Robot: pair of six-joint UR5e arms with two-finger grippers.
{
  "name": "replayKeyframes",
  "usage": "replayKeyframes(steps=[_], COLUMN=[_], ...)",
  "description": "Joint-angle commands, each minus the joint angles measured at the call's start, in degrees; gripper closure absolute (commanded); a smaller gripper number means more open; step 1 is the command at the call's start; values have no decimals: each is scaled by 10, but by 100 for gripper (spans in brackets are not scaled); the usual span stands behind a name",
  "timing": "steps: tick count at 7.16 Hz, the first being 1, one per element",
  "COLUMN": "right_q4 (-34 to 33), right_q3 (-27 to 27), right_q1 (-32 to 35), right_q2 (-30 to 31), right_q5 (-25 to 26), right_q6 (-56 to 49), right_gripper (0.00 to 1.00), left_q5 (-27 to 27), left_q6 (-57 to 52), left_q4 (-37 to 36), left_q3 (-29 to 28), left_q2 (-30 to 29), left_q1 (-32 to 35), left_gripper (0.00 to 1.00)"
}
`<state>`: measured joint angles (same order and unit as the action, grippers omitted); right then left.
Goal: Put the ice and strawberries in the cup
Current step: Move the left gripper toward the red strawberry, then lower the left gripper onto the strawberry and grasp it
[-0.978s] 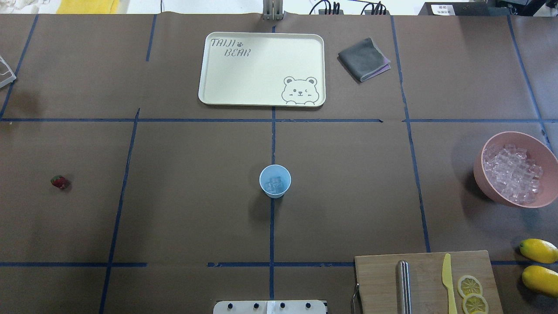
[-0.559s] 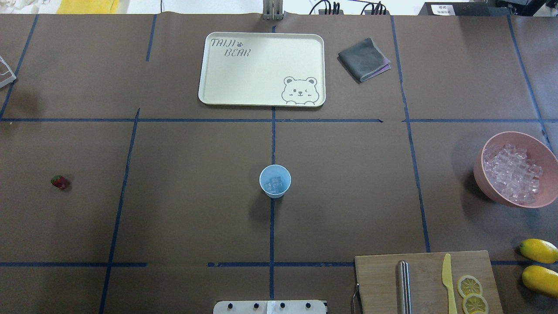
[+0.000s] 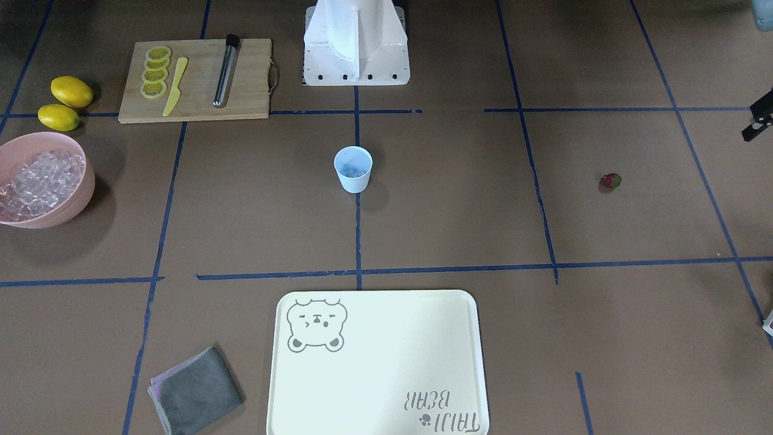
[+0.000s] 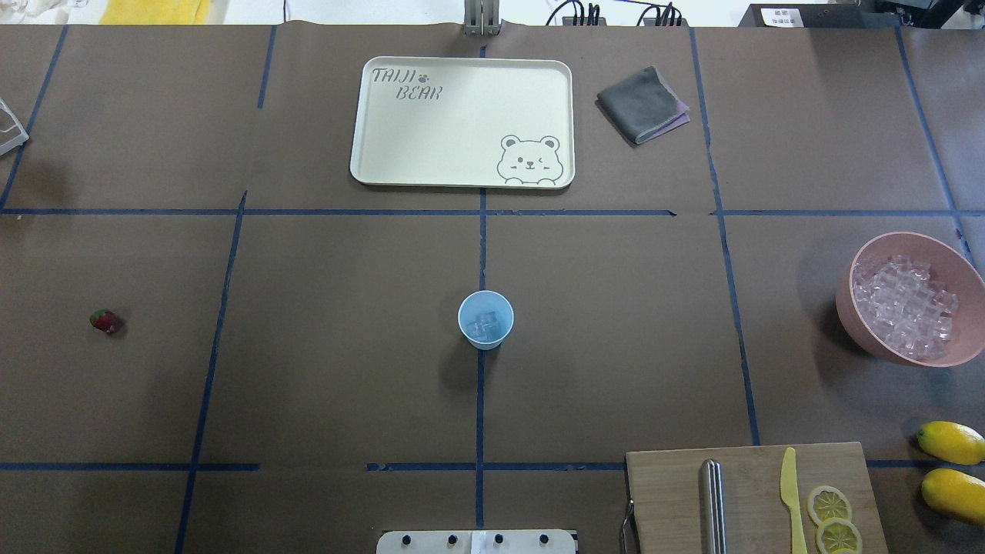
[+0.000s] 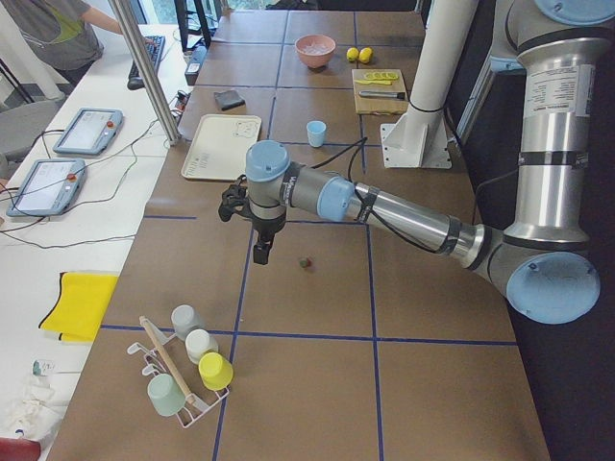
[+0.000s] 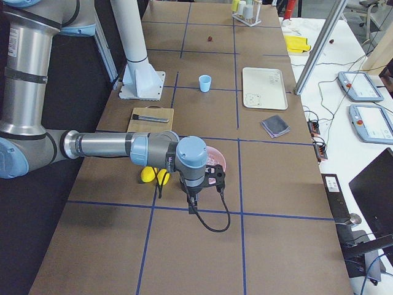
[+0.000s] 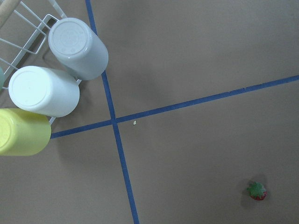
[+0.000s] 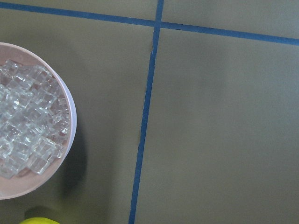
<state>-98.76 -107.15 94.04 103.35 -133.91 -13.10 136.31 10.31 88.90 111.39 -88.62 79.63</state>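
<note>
The pale blue cup (image 4: 485,319) stands upright at the table's centre with a few cubes of ice (image 4: 485,327) inside. Far more ice (image 4: 904,306) fills the pink bowl (image 4: 954,261) at the right edge. One strawberry (image 4: 105,321) lies alone on the table at the left. In the exterior left view my left gripper (image 5: 259,255) hangs over the table close beside the strawberry (image 5: 305,261); I cannot tell if it is open or shut. My right gripper (image 6: 193,206) hangs beside the bowl, and its state is likewise unclear. Both wrist views show no fingers.
A cream tray (image 4: 462,173) and a folded grey cloth (image 4: 641,104) lie at the back. The cutting board (image 4: 669,500) holds a metal rod, a yellow knife and lemon slices; two lemons (image 4: 951,442) lie beside it. A rack of cups (image 7: 46,93) stands near the left gripper.
</note>
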Motion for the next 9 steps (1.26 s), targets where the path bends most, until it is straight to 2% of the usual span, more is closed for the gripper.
replayKeyframes(steps=[1, 2, 5, 6, 8, 9], right_q4=[0, 0, 0, 0, 1, 1], right_q3=[1, 1, 3, 3, 3, 3], right_q1=[0, 0, 0, 0, 0, 0], right_q2=[0, 0, 1, 1, 1, 1], right_q5=[0, 0, 0, 0, 0, 0], right_q6=[0, 0, 0, 0, 0, 0], right_gripper=[1, 1, 1, 1, 1, 1], left_q5=[-2, -33, -124, -143, -154, -155], left_q6=[91, 149, 301, 338, 358, 378], left_q4=[61, 132, 222, 267, 377, 405], left_q3=[13, 11, 1, -23, -106, -129], left_q2=[33, 58, 71, 71, 67, 64], left_q1=[-53, -83, -197, -226, -258, -274], left_gripper=[0, 0, 0, 0, 0, 0])
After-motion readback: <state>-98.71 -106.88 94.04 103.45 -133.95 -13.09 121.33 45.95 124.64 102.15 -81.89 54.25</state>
